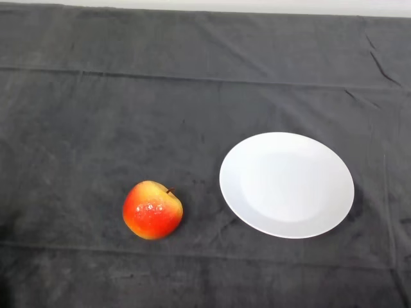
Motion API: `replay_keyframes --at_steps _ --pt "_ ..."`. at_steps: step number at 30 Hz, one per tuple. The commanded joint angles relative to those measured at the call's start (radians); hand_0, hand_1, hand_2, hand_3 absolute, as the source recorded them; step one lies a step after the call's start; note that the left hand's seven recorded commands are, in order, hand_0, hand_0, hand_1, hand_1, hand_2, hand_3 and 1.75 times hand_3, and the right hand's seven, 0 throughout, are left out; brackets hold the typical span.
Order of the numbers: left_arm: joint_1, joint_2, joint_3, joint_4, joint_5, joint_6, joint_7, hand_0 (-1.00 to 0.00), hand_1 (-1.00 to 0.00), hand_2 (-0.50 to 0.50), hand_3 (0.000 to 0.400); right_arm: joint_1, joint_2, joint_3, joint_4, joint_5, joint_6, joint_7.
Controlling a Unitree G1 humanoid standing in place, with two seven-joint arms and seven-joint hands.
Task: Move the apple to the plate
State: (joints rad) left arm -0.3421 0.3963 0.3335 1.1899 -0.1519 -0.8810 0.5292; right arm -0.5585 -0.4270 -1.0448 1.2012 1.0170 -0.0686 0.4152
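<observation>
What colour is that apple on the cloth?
The apple is red shading to yellow-orange near the top, seen in the head view.

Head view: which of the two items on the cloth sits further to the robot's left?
The apple, red and yellow, lies on the dark cloth to the left of the white plate, apart from it. The plate holds nothing.

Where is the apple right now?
In the head view, the apple sits on the dark cloth toward the lower left, apart from the white plate, which lies to its right.
</observation>
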Motion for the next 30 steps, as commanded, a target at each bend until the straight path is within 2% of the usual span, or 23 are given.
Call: replay_keyframes --at_steps 1,13,20,24,30 --pt "-0.017 0.015 0.006 0.039 0.022 -0.005 -0.005 0.00 0.00 0.00 0.000 0.003 -0.002 -0.0168 -0.012 0.0126 -0.006 0.0104" --pt "-0.025 0.019 0.000 0.038 0.034 0.001 -0.002 0.00 0.00 0.00 0.000 0.003 -0.002 -0.0170 -0.012 0.0124 -0.006 0.0104" --pt "-0.050 0.013 -0.030 0.030 0.080 0.003 0.040 0.00 0.00 0.00 0.000 0.003 -0.002 -0.0171 -0.012 0.0123 -0.006 0.0104" --pt "-0.067 0.009 -0.062 -0.010 0.119 0.024 0.070 0.00 0.00 0.00 0.000 0.003 -0.002 -0.0171 -0.012 0.0122 -0.006 0.0104" --pt "-0.049 0.012 -0.098 -0.122 0.153 0.055 0.073 0.00 0.00 0.00 0.000 0.003 -0.002 -0.0170 -0.013 0.0121 -0.006 0.0100"
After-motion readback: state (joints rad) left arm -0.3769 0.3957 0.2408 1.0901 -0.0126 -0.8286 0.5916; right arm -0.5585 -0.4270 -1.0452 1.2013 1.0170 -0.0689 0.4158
